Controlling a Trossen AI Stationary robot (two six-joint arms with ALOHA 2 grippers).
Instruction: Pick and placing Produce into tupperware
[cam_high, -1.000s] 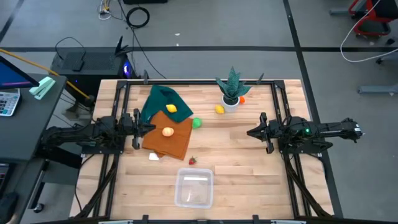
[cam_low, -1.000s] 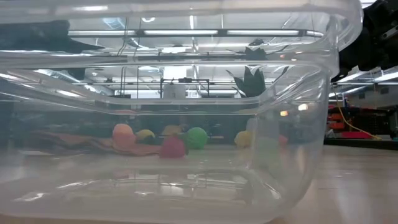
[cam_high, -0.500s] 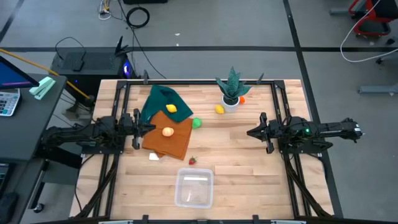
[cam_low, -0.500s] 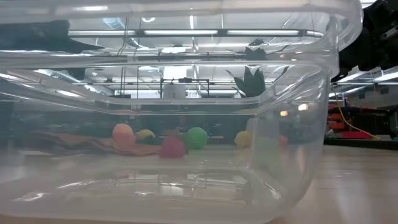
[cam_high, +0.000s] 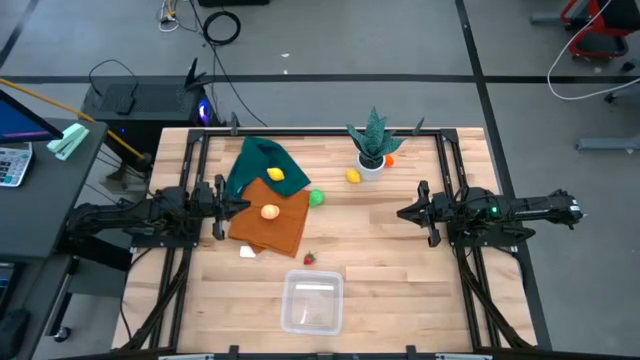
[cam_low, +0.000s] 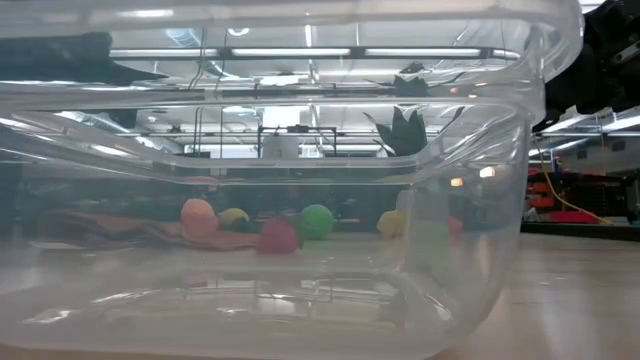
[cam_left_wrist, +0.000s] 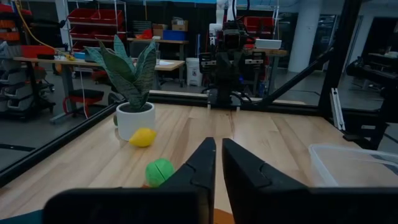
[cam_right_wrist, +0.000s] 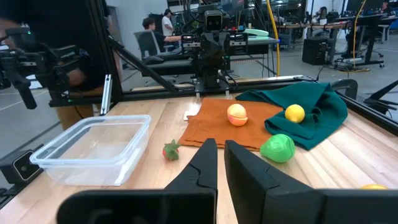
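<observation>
- High view showed a wooden table (cam_high: 400, 260) from straight above, with the left claw (cam_high: 243, 206) at its 9 o'clock edge and the right claw (cam_high: 402, 213) toward 3 o'clock, both pressed together and holding nothing.
- The tupperware (cam_high: 312, 301) sat empty at 6 o'clock, well apart from both claws.
- Produce lay scattered: a red piece (cam_high: 310, 258) just above the tupperware, an orange piece (cam_high: 269, 211) on an orange cloth (cam_high: 280, 228), a yellow piece (cam_high: 276, 175) on a green cloth (cam_high: 258, 160), a green piece (cam_high: 317, 197) beside the cloths, and a yellow piece (cam_high: 353, 176) touching the potted plant (cam_high: 372, 140) at 12 o'clock.
- Likely risks: round pieces could roll away from a closing claw; a claw reaching for cloth-borne pieces could snag and drag the fabric; reaching near the plant could tip it.
</observation>
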